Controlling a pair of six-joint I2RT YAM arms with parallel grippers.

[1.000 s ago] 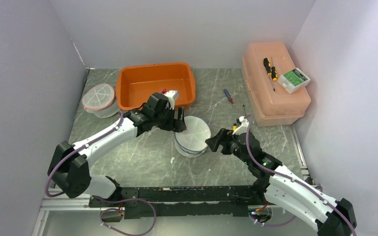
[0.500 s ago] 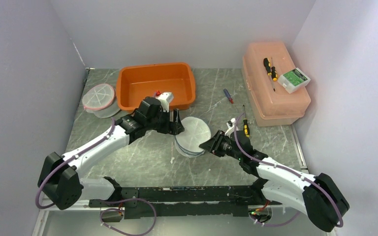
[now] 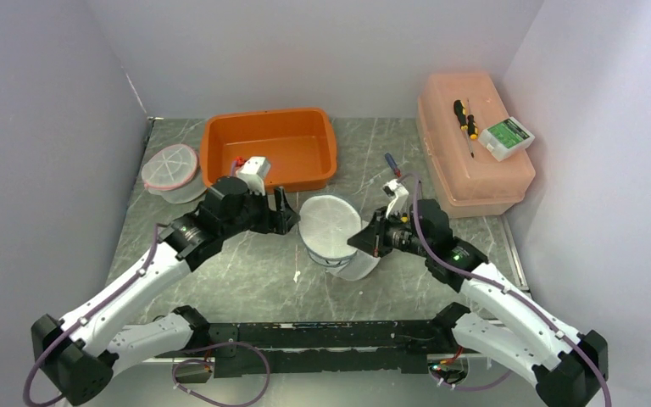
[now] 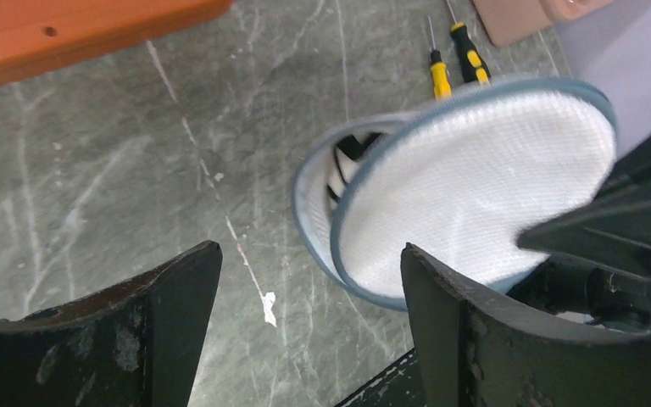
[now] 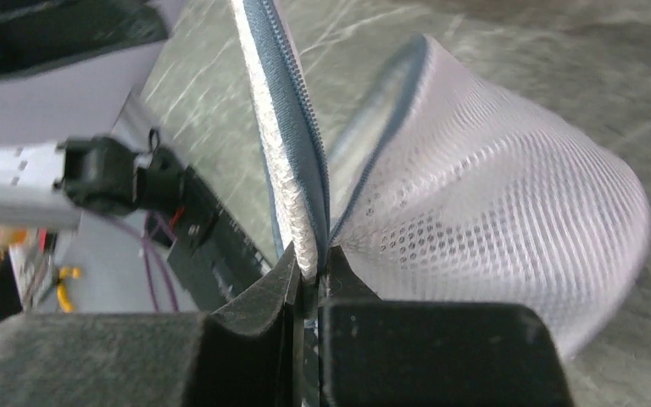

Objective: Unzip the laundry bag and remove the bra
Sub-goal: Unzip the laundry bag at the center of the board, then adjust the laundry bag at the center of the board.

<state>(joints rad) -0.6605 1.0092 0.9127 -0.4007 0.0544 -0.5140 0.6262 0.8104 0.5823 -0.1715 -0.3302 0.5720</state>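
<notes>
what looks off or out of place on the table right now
The laundry bag sits askew: its round lid is tipped up, pinched at the zipper rim by the right tool, leaving a gap. Two loose screwdrivers lie on the table near it, and a small white scrap lies close by.

laundry bag (image 3: 331, 227) white mesh w/ blue-grey zip edge; tub (image 3: 267, 114) orange; table (image 3: 254, 263) grey-green marble, white veins; box (image 3: 451, 176) peach
</notes>
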